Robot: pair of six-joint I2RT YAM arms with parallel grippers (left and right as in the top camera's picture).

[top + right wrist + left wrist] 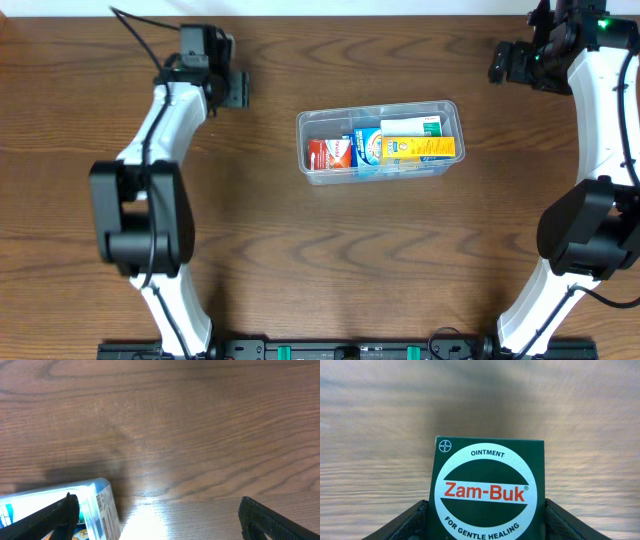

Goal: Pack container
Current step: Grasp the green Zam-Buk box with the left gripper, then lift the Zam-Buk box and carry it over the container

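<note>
The clear plastic container (301, 145) sits at the table's middle. It holds a red box (328, 153), a blue box (368, 146), a yellow box (418, 149) and a white-and-green box (412, 127). My left gripper (236, 89) is a short way left of the container. In the left wrist view it (486, 510) is shut on a dark green Zam-Buk ointment box (489, 475), held above the wood. My right gripper (497, 62) is open and empty at the far right. In the right wrist view it (160, 520) has a container corner (97, 502) by its left finger.
The brown wooden table (330, 260) surrounds the container on all sides. The arm bases stand at the front left (140, 220) and front right (585, 235). A black rail (350, 350) runs along the front edge.
</note>
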